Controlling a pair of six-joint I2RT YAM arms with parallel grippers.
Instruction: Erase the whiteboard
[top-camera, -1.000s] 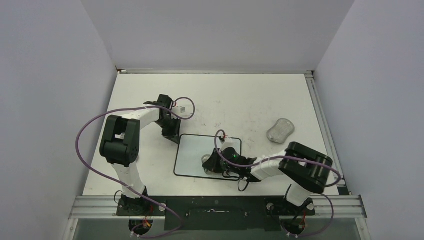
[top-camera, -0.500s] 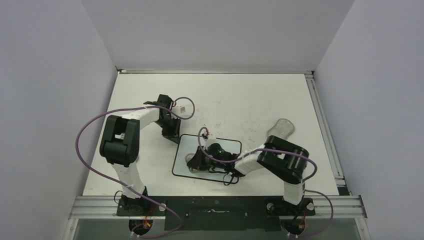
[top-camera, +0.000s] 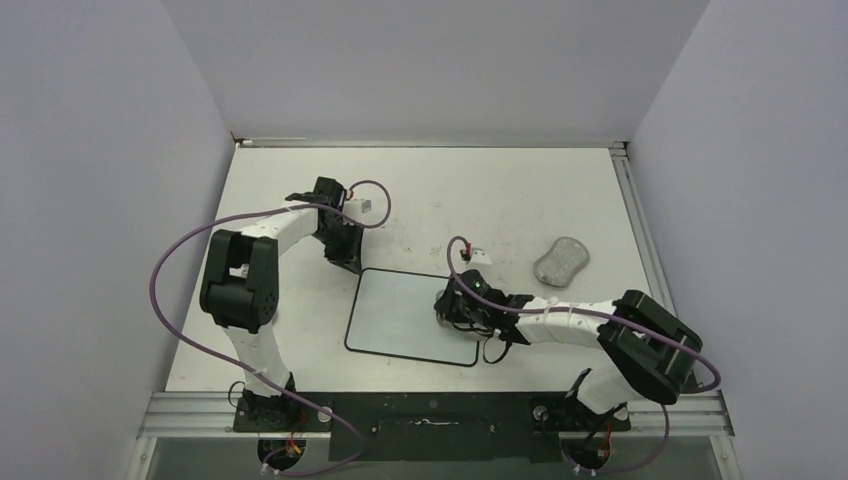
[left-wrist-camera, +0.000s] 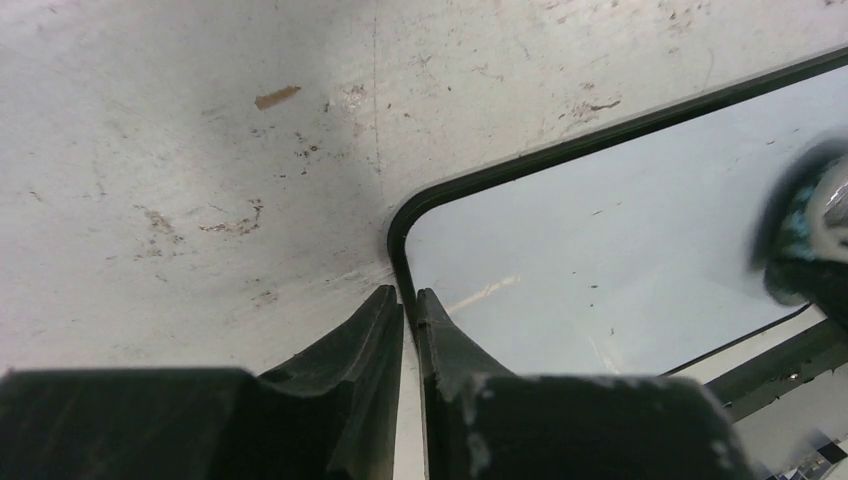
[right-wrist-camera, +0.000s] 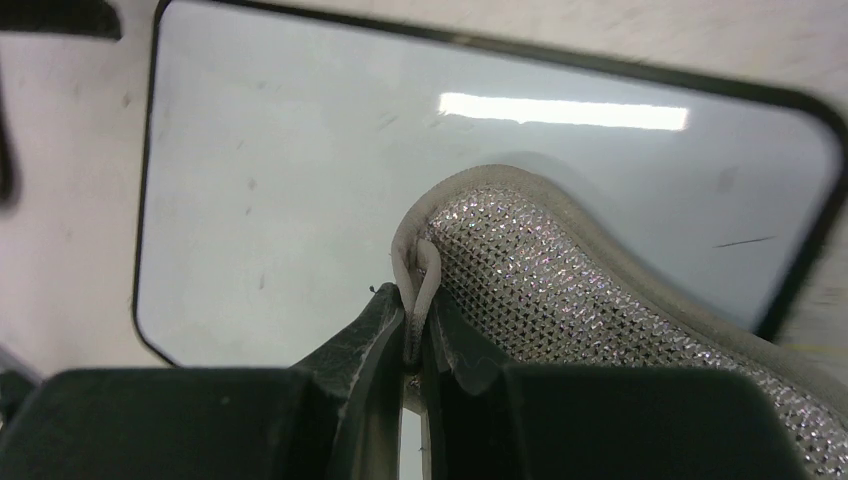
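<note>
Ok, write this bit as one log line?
left gripper: opening just above whiteboard corner | right gripper: shut on sparkly pad, resting on whiteboard

We find the whiteboard (top-camera: 405, 315) white within a thin black rim (a few faint dark flecks on its face), the table (top-camera: 500, 195) off-white with brown scuffs. The mesh pad (right-wrist-camera: 560, 290) glitters silver, edged in beige. Left arm (top-camera: 262, 240) and right arm (top-camera: 570, 322) show white with black joints, cables (top-camera: 156, 288) purple, the lump (top-camera: 560, 261) pale grey
</note>
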